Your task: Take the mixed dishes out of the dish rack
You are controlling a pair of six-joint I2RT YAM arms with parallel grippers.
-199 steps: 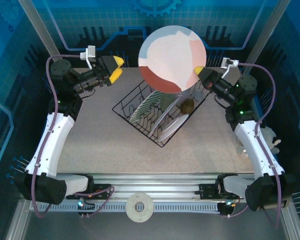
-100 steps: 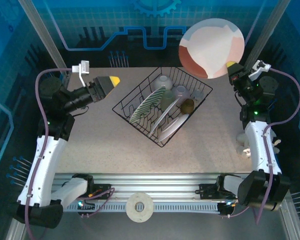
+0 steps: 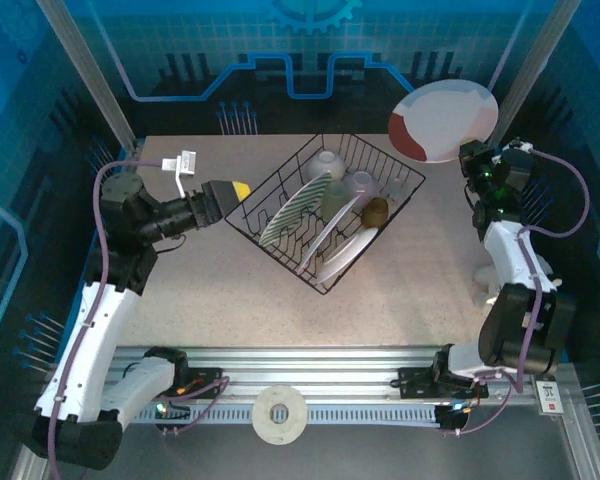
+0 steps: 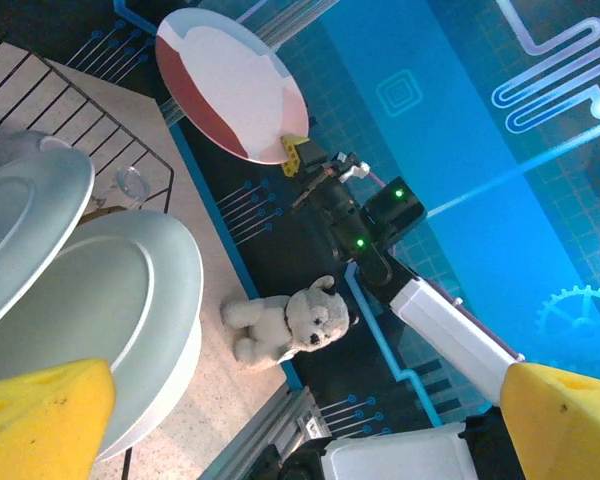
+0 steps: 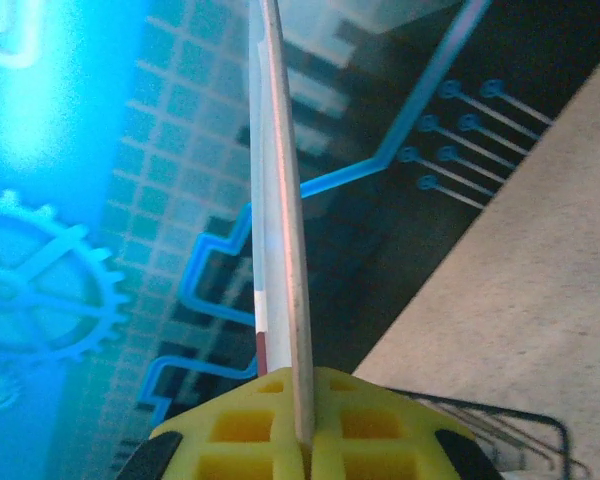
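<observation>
Right claw (image 5: 302,420) clamped shut on plate (image 3: 445,120) rim, plate held high at far right, past worktop (image 3: 400,290) edge. Left claw (image 3: 238,188) gaping, empty, just left of rack (image 3: 276,252). Risk: thin edge grip slips, plate drops off worktop.

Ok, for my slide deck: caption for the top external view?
Right gripper holds a plate away from the dish rack; left gripper hovers open.

Speckled table (image 3: 200,290) w/ black wire dish rack (image 3: 276,253) approx centre-back, diag to edges
</observation>
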